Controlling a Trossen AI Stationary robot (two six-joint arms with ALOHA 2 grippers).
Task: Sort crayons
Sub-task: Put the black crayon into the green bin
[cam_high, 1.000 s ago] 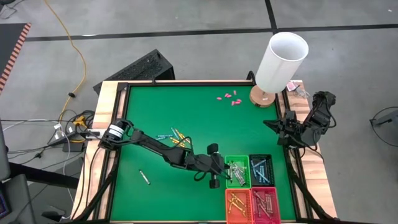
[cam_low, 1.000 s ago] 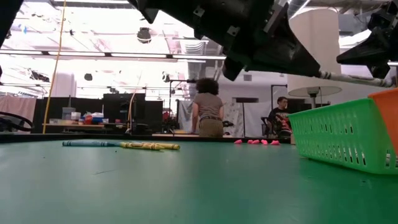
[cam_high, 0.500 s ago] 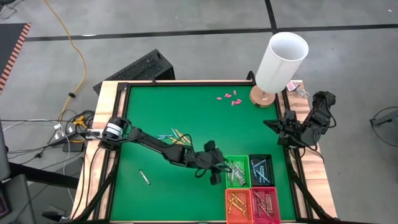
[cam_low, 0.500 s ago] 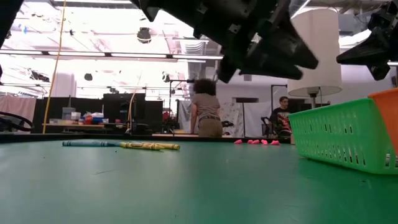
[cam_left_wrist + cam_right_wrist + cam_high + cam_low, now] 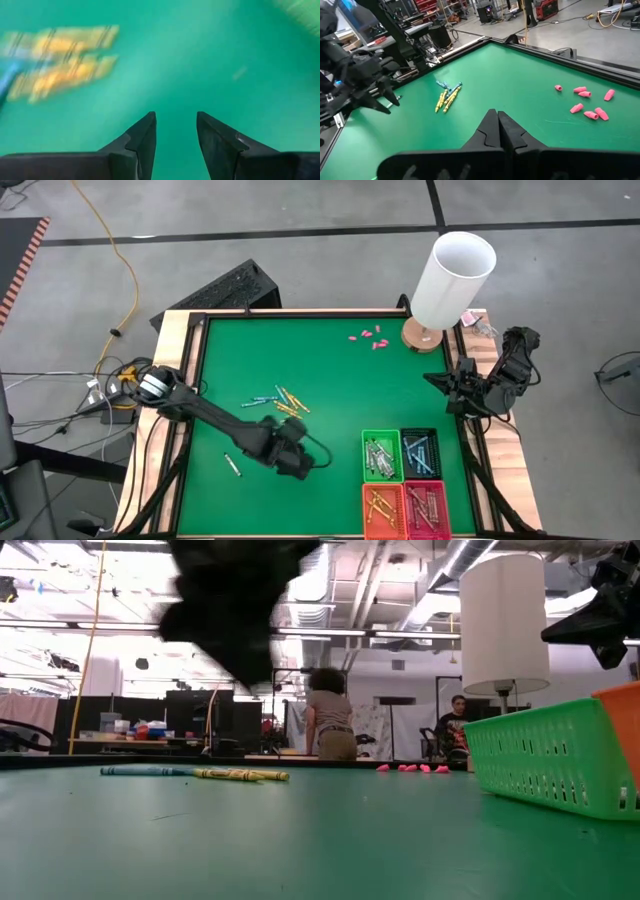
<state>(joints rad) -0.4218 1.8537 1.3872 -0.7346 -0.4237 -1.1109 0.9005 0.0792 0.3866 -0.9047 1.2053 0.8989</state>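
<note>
Green felt is covering the table point(image 5: 330, 380) inside a pale wood frame. Yellow-orange and light blue crayons point(image 5: 280, 400) are lying on it — a grey-white crayon point(image 5: 232, 465) apart. Pink pieces point(image 5: 368, 337) are showing near a white lampshade point(image 5: 453, 278). Baskets — green point(image 5: 381, 456), black point(image 5: 420, 453), orange point(image 5: 381, 510), red point(image 5: 426, 507).

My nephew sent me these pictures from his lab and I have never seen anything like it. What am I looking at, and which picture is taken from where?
It is a robot with two dark arms at a green table, sorting crayons by colour.

One picture looks straight down from above, one looks level across the tabletop, and two come from cameras on the arms' wrists.

The left hand is over the middle of the table, open and holding nothing. The right hand waits at the table's right edge, shut and empty.

On the table lie loose crayons, one stray crayon, some pink pieces, a white lamp, and four small baskets with sorted crayons inside.
</note>
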